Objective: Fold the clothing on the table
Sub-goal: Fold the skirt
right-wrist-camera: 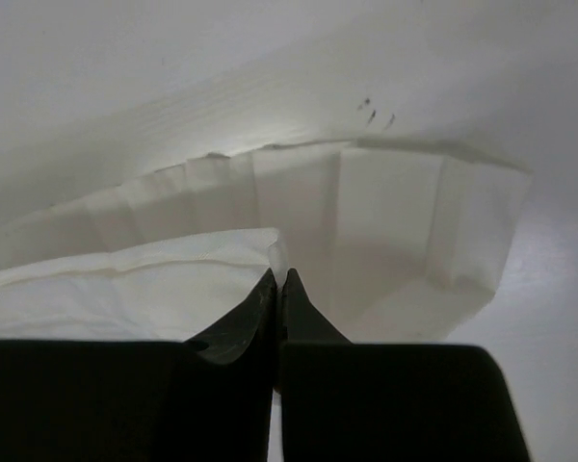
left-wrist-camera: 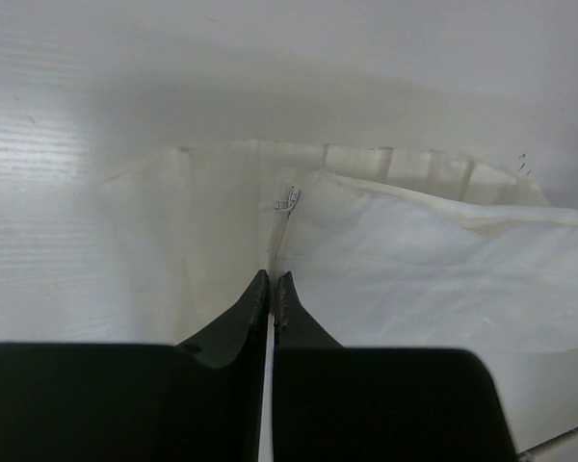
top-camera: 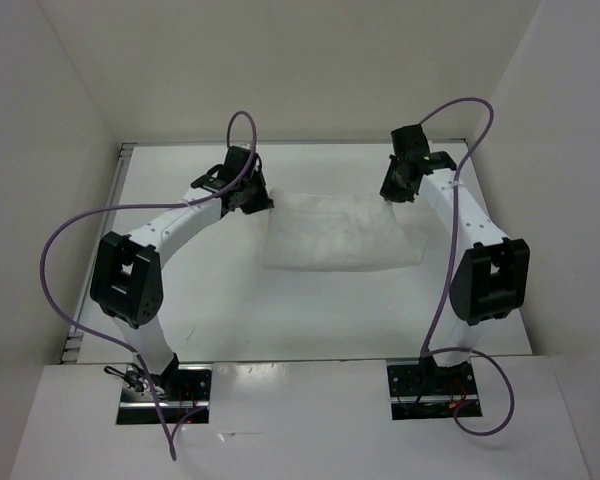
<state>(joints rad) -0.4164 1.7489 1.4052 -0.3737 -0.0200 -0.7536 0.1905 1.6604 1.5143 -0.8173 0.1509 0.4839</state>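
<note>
The clothing (top-camera: 340, 235), thin wrinkled white fabric, lies as a rough rectangle mid-table (top-camera: 210, 310). My left gripper (top-camera: 263, 203) is at its far left corner and my right gripper (top-camera: 393, 195) at its far right corner. In the left wrist view the jaws (left-wrist-camera: 273, 279) are shut with a fold of the clothing (left-wrist-camera: 414, 260) pinched between them, just below a small metal clasp (left-wrist-camera: 287, 199). The right wrist view has the jaws (right-wrist-camera: 277, 276) shut on an upper layer's edge of the clothing (right-wrist-camera: 125, 289), over a pleated under-layer (right-wrist-camera: 366, 212).
White upright walls (top-camera: 50, 150) enclose the table on the left, back and right. The table's metal edge (top-camera: 120, 170) runs along the left side. Purple cables (top-camera: 60, 260) loop off both arms. A few dark specks (right-wrist-camera: 376, 114) mark the tabletop beyond the cloth.
</note>
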